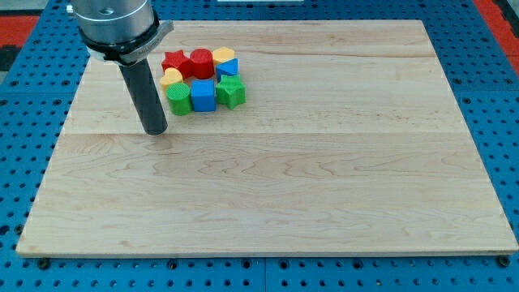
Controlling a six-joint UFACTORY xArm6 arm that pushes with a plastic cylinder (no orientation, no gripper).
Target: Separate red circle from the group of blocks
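The red circle point(201, 62) sits in a tight cluster of blocks near the view's top, left of centre. To its left is a red star point(174, 62); to its right are a yellow block point(223, 54) and a blue block point(227, 68). Below it are a yellow heart point(171, 78), a green cylinder point(178, 97), a blue cube point(203, 95) and a green star point(231, 92). My tip point(155, 130) rests on the board at the cluster's lower left, a short gap from the green cylinder, touching no block.
The blocks lie on a light wooden board point(324, 178) set on a blue perforated table point(24, 122). The arm's grey metal mount point(113, 24) hangs over the board's top-left corner.
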